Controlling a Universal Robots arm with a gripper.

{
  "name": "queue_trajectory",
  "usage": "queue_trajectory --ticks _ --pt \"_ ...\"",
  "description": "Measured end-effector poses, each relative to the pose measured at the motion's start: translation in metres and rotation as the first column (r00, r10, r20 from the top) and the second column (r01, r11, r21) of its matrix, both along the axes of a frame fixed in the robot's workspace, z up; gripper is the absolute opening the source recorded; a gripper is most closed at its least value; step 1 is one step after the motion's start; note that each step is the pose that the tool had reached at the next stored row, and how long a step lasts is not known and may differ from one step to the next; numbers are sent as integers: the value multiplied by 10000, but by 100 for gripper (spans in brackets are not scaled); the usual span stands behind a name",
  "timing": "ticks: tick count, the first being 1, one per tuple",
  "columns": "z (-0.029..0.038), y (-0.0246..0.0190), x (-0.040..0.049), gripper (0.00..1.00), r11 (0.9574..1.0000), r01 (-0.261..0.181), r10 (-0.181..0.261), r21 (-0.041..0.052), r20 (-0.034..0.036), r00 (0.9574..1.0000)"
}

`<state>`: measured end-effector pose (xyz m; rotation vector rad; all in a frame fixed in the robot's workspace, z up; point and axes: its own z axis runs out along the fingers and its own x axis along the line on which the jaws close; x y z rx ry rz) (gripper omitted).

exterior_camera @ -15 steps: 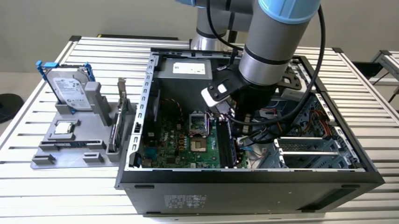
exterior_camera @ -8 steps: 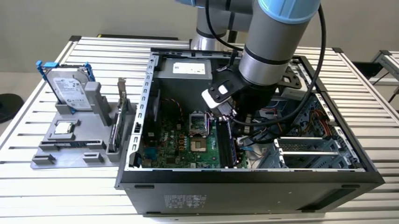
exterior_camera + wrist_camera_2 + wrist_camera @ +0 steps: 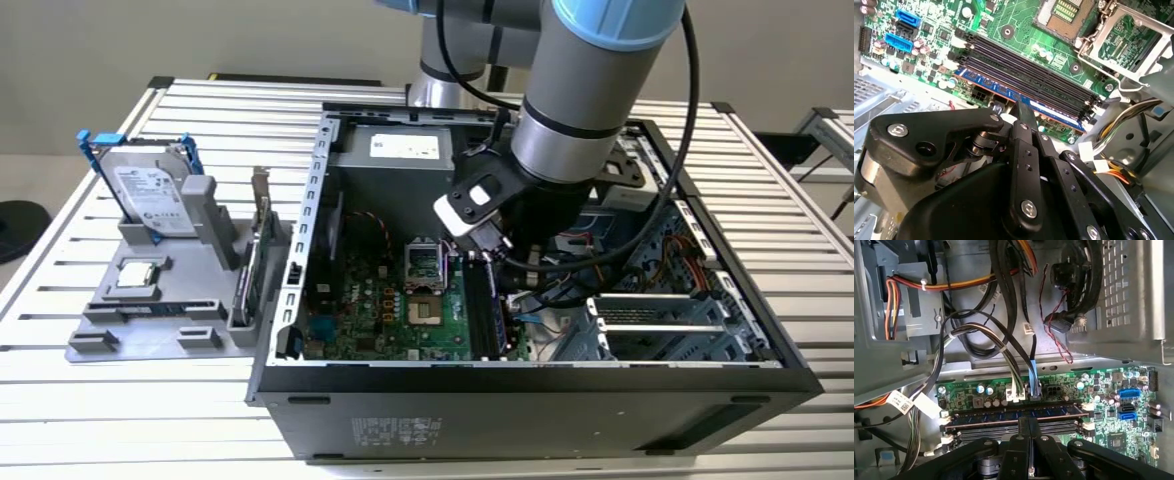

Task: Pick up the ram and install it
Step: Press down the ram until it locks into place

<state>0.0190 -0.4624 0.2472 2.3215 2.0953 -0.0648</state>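
Note:
The ram (image 3: 979, 413) stands in the motherboard slot closest to the cable connectors, a long dark stick with a blue strip along its edge (image 3: 1054, 113). My gripper (image 3: 1027, 420) is inside the open computer case (image 3: 287, 300), directly over the middle of the stick. Its two black fingers (image 3: 1023, 125) are shut against each other, side by side along the stick's length, and their tips touch the ram's upper edge. The other memory slots (image 3: 1019, 67) beside it are bare. In the exterior view the gripper (image 3: 491, 262) reaches down above the slots at the board's right side.
Cable bundles (image 3: 1004, 347) hang close behind the slots. The processor socket (image 3: 420, 265) lies beside them. On a grey holder (image 3: 107, 335) at the exterior view's left stand a hard drive in a blue frame (image 3: 147, 185) and an expansion card (image 3: 256, 250).

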Motion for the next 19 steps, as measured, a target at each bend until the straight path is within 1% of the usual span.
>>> queue_trajectory --ticks 11,19 --pt "0 0 0 0 9982 -605 605 -1 -1 9982" --pt "0 0 -1 0 9951 -992 992 0 -2 9951"
